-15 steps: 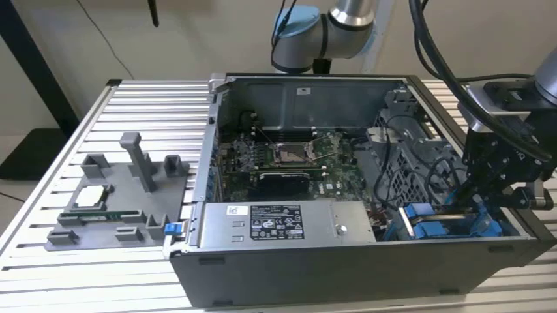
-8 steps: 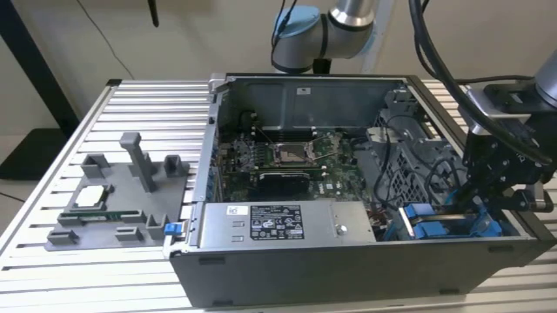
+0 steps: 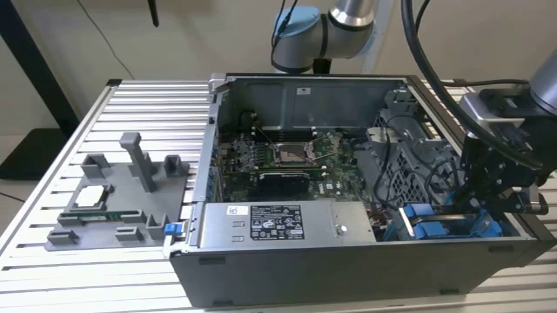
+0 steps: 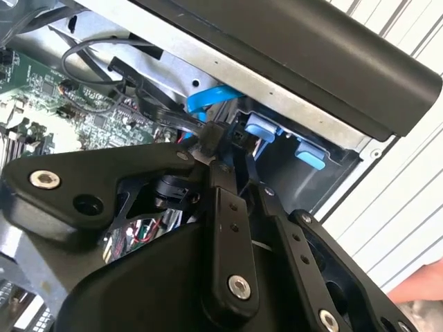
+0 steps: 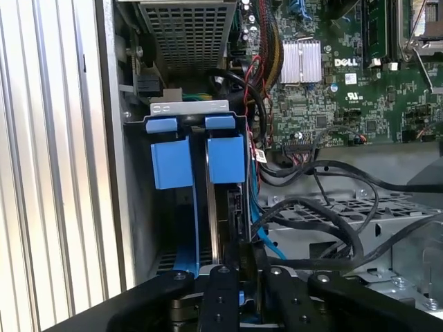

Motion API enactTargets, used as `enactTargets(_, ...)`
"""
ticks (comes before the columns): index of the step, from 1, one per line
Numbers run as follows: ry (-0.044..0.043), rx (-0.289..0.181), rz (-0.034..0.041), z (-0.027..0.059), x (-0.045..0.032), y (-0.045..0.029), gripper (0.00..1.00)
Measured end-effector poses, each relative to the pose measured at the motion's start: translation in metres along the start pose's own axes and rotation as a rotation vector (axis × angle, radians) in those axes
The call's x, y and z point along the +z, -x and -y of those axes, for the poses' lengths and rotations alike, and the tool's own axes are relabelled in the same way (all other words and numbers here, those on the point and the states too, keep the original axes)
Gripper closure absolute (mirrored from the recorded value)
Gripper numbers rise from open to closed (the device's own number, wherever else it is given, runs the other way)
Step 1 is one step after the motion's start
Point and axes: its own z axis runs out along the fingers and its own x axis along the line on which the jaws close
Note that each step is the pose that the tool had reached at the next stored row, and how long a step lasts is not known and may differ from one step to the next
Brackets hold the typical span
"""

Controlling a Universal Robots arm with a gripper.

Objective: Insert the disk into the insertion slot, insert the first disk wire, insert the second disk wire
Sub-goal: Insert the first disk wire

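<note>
The disk [image 5: 232, 200] stands on edge in its blue frame [image 5: 225, 158], seated in the insertion slot [image 5: 136, 207], the grey drive cage at the case's corner. A second blue frame tab [image 5: 170, 160] sits beside it. In the exterior view the blue frames [image 3: 428, 225] lie at the case's front right, with my gripper [image 3: 489, 207] right over them. My gripper [image 4: 223, 135] has its fingers [image 4: 220, 207] drawn together on a black connector at the disk's edge, and a blue disk wire [image 4: 208, 97] runs out of it. In the first wrist view the gripper [image 5: 242, 254] meets the disk edge beside the blue wire [image 5: 260, 232].
The open computer case holds a motherboard [image 3: 287, 156] and a grey power-supply box [image 3: 278, 225]. Black cables [image 5: 332, 207] loop over a perforated cage next to the slot. A grey fixture [image 3: 122, 195] with parts stands on the slatted table [image 3: 148, 104] at the exterior view's left.
</note>
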Motion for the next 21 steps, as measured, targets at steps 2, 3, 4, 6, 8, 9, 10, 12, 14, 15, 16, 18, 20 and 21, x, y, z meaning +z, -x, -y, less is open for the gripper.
enactTargets(2, 0.0004, 0.001, 0.0044, -0.0001, -0.0019, 0.0001, 0.0)
enactTargets(3, 0.0005, 0.001, 0.005, -0.0002, -0.005, 0.0004, 0.0)
enactTargets(4, 0.0002, 0.001, 0.0041, -0.0003, -0.0094, 0.0009, 0.0)
enactTargets(6, 0.0004, 0.001, 0.0058, -0.0004, -0.0165, 0.0015, 0.0)
enactTargets(8, 0.0003, 0.001, 0.0056, -0.0005, -0.0248, 0.0023, 0.0)
enactTargets(9, 0.0004, 0.001, 0.0058, -0.0006, -0.0285, 0.0028, 0.0)
enactTargets(10, 0.0004, 0.001, 0.0063, -0.0006, -0.0315, 0.0033, 0.0)
enactTargets(12, 0.0005, 0.001, 0.007, -0.0008, -0.0368, 0.0044, 0.0)
enactTargets(14, 0.0005, 0.001, 0.0077, -0.0009, -0.0432, 0.0056, 0.0)
enactTargets(15, 0.0005, 0.001, 0.0077, -0.0009, -0.0469, 0.0063, 0.0)
enactTargets(16, 0.0006, 0.001, 0.0081, -0.001, -0.0498, 0.0068, 0.0)
enactTargets(18, -0.0012, 0.001, 0.0097, -0.0009, -0.0511, 0.0078, 0.0)
enactTargets(20, -0.0049, 0.001, 0.0099, 0.0, -0.0511, 0.0095, 0.0)
enactTargets(21, -0.0058, 0.001, 0.0101, 0.0009, -0.0509, 0.0107, 0.0)
